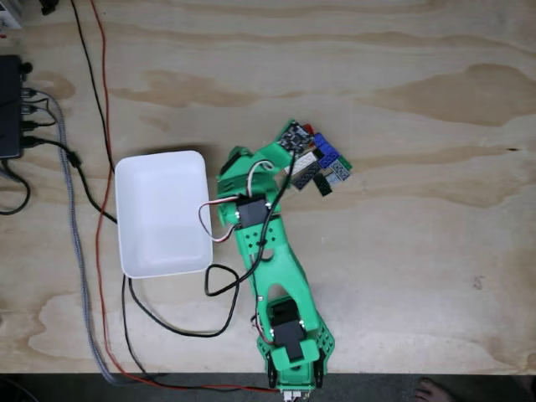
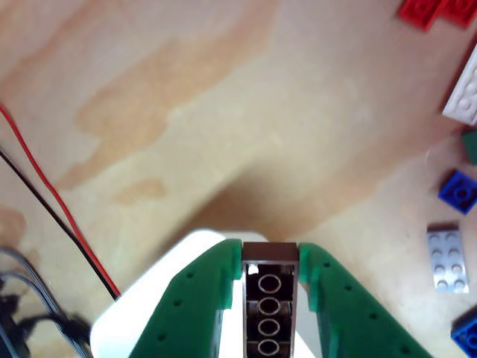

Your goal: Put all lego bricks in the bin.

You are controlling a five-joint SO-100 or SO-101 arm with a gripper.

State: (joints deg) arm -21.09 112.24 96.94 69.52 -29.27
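Observation:
In the other view my green gripper (image 2: 270, 257) is shut on a brown-black lego brick (image 2: 270, 298), held lengthwise with its hollow underside facing the camera. It hangs just above the near corner of the white bin (image 2: 145, 309). Loose lego bricks lie to the right: red (image 2: 423, 11), white (image 2: 466, 93), blue (image 2: 456, 190), grey (image 2: 447, 257). In the fixed view the gripper (image 1: 233, 167) sits just right of the bin (image 1: 159, 218), whose inside looks empty. The pile of bricks (image 1: 325, 166) lies further right, behind the arm's wrist.
Red and black wires (image 1: 105, 193) and a braided grey cable (image 1: 75, 251) run down the table left of the bin. A black box (image 1: 10, 109) sits at the left edge. The arm's base (image 1: 293, 352) stands at the table's front edge. A person's foot (image 1: 435, 390) shows below it.

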